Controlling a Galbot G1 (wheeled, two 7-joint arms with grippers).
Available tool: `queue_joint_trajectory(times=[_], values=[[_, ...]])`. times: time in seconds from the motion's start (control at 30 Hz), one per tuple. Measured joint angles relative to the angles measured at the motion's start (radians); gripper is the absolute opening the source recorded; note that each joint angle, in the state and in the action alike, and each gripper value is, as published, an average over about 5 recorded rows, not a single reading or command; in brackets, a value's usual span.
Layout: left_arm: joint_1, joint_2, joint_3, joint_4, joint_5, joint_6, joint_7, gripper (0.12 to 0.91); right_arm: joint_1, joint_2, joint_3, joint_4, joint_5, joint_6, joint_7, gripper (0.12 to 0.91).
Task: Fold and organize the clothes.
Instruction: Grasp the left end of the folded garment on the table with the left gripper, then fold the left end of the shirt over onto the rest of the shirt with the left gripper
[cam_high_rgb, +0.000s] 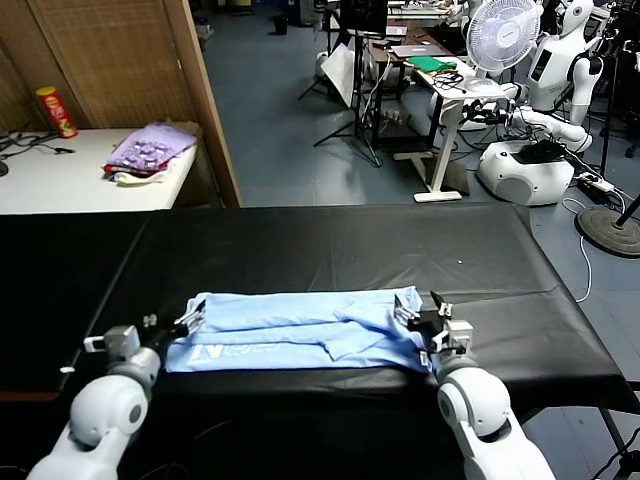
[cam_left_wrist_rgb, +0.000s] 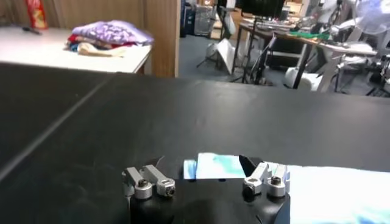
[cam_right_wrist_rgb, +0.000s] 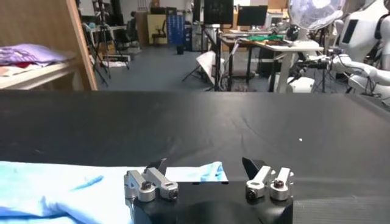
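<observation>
Black table (cam_high_rgb: 330, 250): both pincers, left (cam_high_rgb: 192, 318), right (cam_high_rgb: 418, 312), spread wide, empty, at T-shirt (cam_high_rgb: 300, 328) ends.

I've got the pale sky-blue short-sleeved cotton T-shirt (cam_high_rgb: 300, 328) lying flat as a long band across the near part of the black-covered work table (cam_high_rgb: 330, 245), running left to right. My left gripper (cam_high_rgb: 192, 321) sits at its left end, jaws spread, and my right gripper (cam_high_rgb: 419, 313) sits at its right end, jaws spread too. Behind and to the left I see a white side table (cam_high_rgb: 70, 180), and on it a purple patterned cloth pile (cam_high_rgb: 150, 150) with a red snack can (cam_high_rgb: 56, 111) further left. Beyond the work table, far right, stands a white pedestal fan (cam_high_rgb: 503, 33).
</observation>
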Motion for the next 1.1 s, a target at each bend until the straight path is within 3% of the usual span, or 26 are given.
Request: queue_joint_trajectory(times=[0.37, 0.47, 0.7, 0.8, 0.93, 1.1], values=[[0.05, -0.064, -0.011, 0.022, 0.054, -0.031, 0.012, 0.763, -0.015, -0.007, 0.002, 0.026, 0.003, 0.0, -0.008, 0.798], [0.055, -0.079, -0.011, 0.031, 0.055, -0.038, 0.015, 0.658, -0.017, -0.009, 0.004, 0.027, 0.001, 0.0, -0.01, 0.798], [0.07, -0.113, -0.009, 0.033, 0.107, -0.055, 0.021, 0.28, -0.021, -0.006, 0.002, 0.026, -0.009, 0.0, -0.019, 0.798], [0.071, -0.124, -0.007, 0.033, 0.133, -0.06, 0.028, 0.184, -0.021, -0.005, 0.002, 0.027, -0.011, -0.001, -0.02, 0.798], [0.071, -0.118, -0.01, 0.044, 0.211, -0.096, 0.069, 0.156, -0.023, -0.006, 0.008, 0.035, -0.011, -0.003, -0.02, 0.798], [0.08, -0.067, -0.039, 0.077, 0.397, -0.159, 0.124, 0.157, -0.032, -0.008, 0.02, 0.053, -0.008, -0.006, -0.018, 0.798]])
